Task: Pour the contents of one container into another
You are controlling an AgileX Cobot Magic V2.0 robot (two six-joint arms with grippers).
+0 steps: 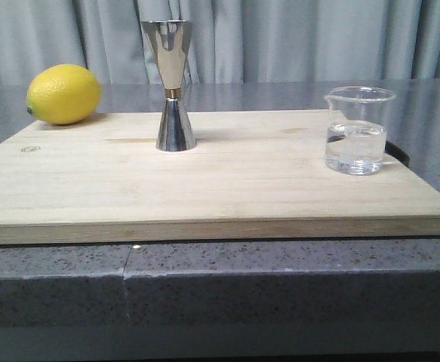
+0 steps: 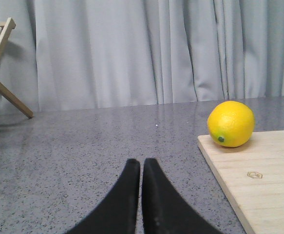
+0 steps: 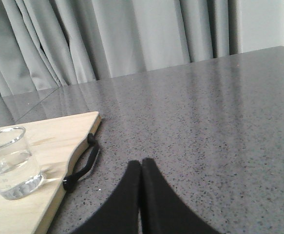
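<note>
Still, the beaker and jigger stood apart on the board. Both the left gripper and right gripper had jaws pressed together, holding nothing.

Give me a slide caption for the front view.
Lemon, steel jigger and part-filled glass beaker standing apart on a wooden board.
</note>
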